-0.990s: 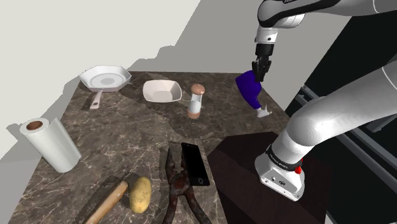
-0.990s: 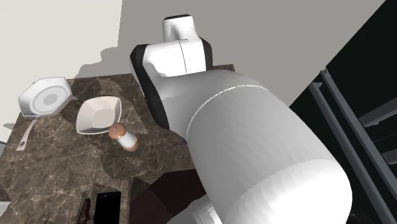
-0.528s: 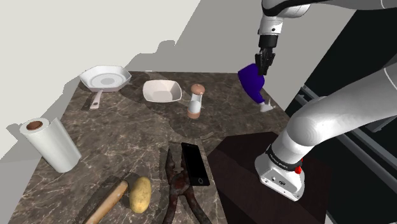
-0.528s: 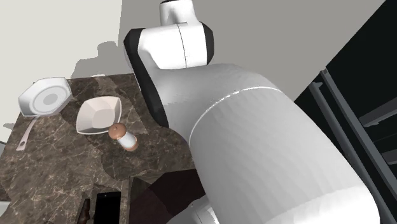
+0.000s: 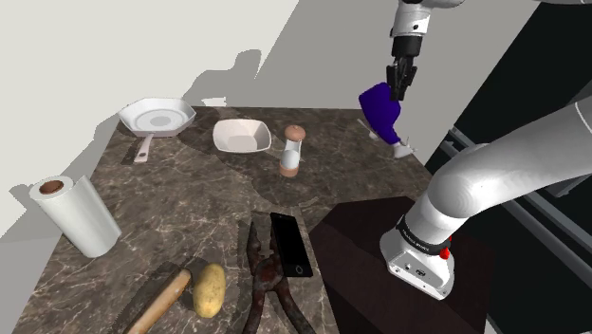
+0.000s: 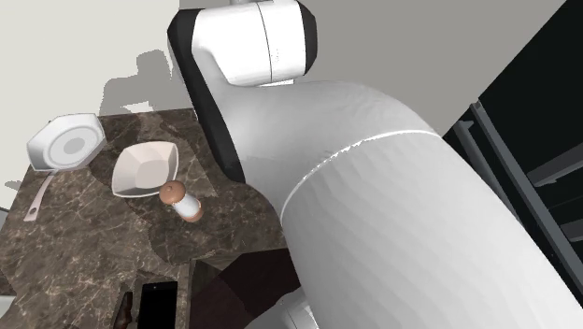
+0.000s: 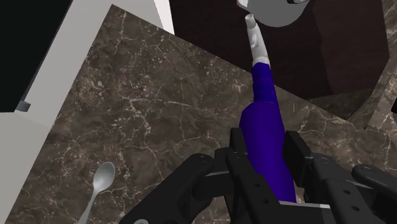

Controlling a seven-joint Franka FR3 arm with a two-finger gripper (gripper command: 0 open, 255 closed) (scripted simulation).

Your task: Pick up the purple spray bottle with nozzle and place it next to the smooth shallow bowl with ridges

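Observation:
The purple spray bottle [image 5: 381, 111] hangs in the air above the marble counter's far right part in the shoulder view, tilted, its white nozzle [image 5: 402, 147] pointing down. My black gripper [image 5: 398, 86] is shut on the bottle's upper body. In the wrist view the fingers [image 7: 238, 153] clasp the purple bottle [image 7: 266, 137] from both sides, and its nozzle points away from the hand. The white shallow bowl [image 5: 239, 136] sits on the counter well to the shoulder view's left of the bottle; it also appears as the bowl [image 6: 142, 168] in the second exterior view.
A white pan [image 5: 156, 118] lies left of the bowl and a brown-capped shaker [image 5: 293, 152] stands to its right. Nearer are a paper towel roll [image 5: 76, 214], a black phone [image 5: 290, 243], pliers [image 5: 265, 275], a potato [image 5: 209, 288] and a hammer [image 5: 159, 298]. A spoon [image 7: 100, 184] lies below the hand.
The gripper has risen and shifted a little to the shoulder view's right, carrying the purple bottle higher above the counter. Everything on the counter stays in place.

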